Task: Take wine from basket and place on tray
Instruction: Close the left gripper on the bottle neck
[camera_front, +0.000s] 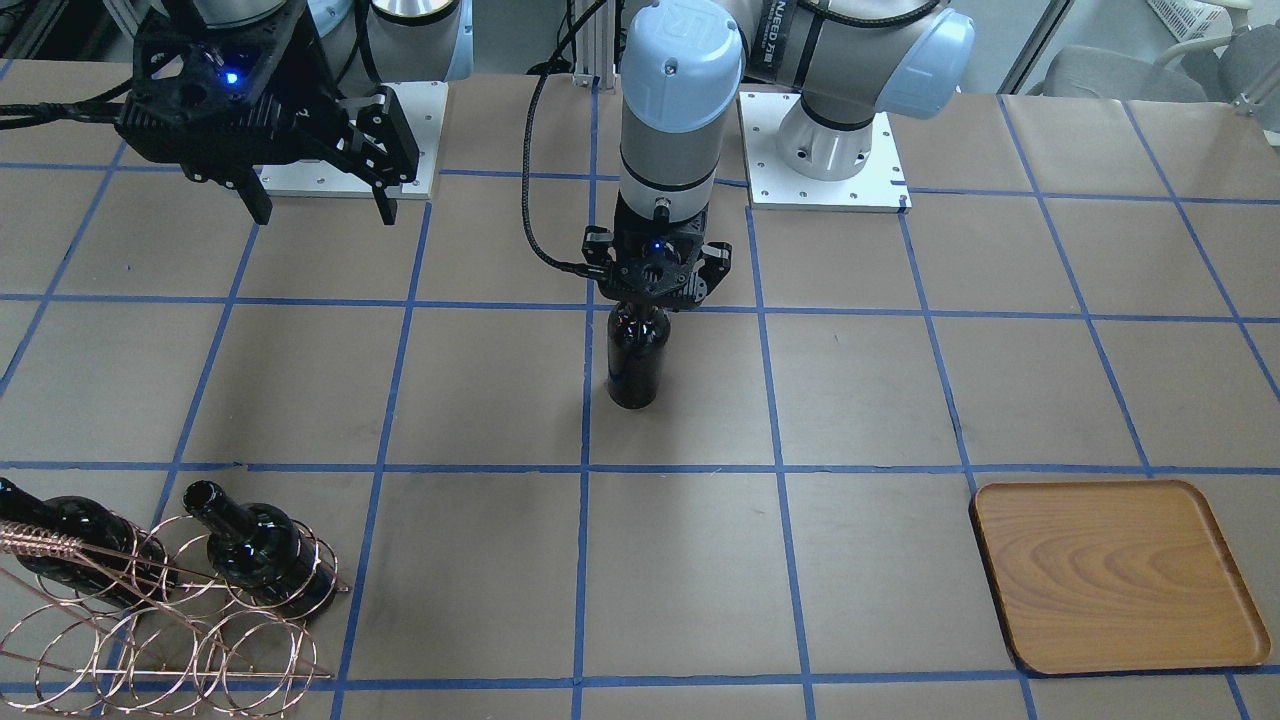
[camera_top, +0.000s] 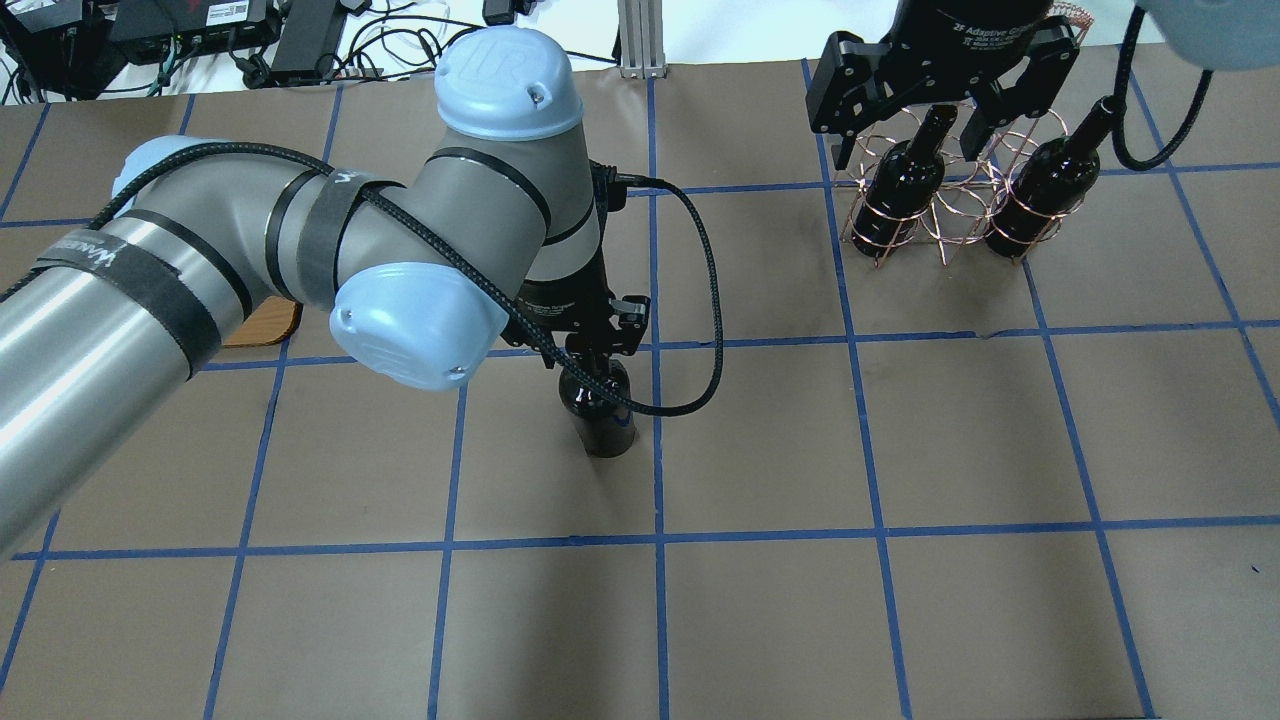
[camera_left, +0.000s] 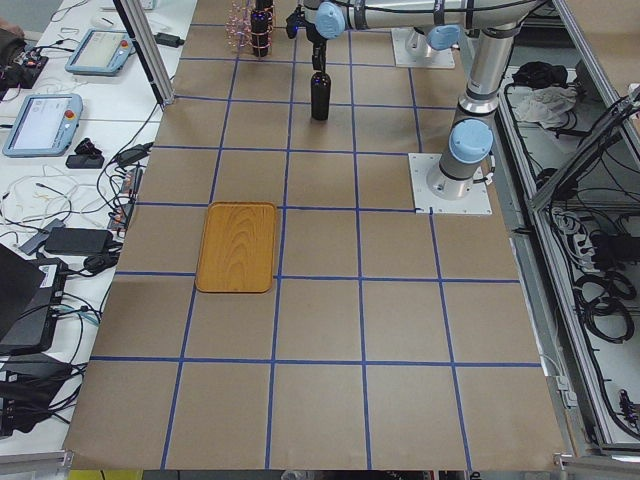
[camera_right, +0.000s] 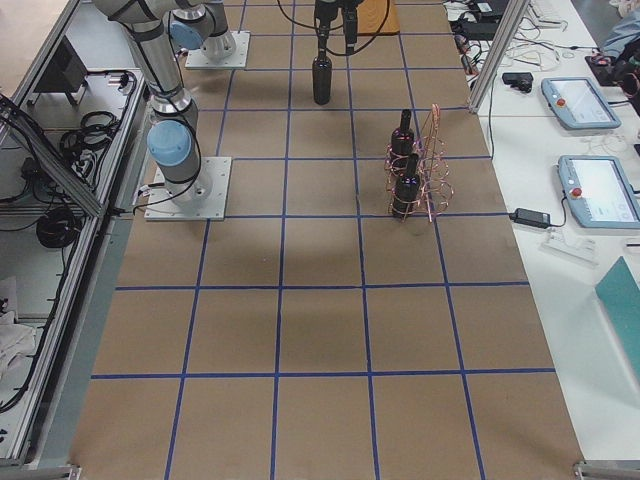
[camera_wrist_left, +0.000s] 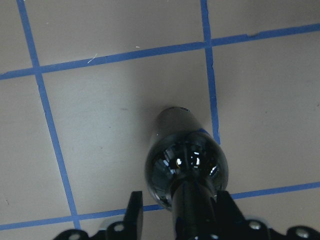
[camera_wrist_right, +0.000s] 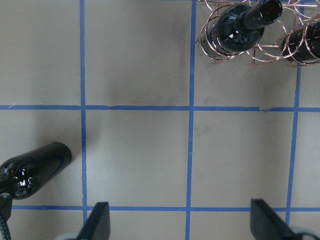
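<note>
One wine bottle (camera_front: 637, 355) stands upright on the table's middle; it also shows in the overhead view (camera_top: 600, 420) and the left wrist view (camera_wrist_left: 185, 160). My left gripper (camera_front: 655, 290) points straight down with its jaws around the bottle's neck. It is open, with a gap showing beside the left finger (camera_wrist_left: 134, 210). Two more bottles (camera_top: 900, 190) (camera_top: 1050, 190) sit in the copper wire basket (camera_top: 940, 225). My right gripper (camera_top: 905, 148) hangs open and empty above bare table. The wooden tray (camera_front: 1115, 575) lies empty at the left arm's side.
The table is brown paper with a blue tape grid. The arm bases stand on white plates (camera_front: 825, 190) at the robot's edge. A black cable (camera_top: 700, 300) loops beside the left wrist. The basket's twisted handle (camera_front: 45, 545) sticks up near one bottle.
</note>
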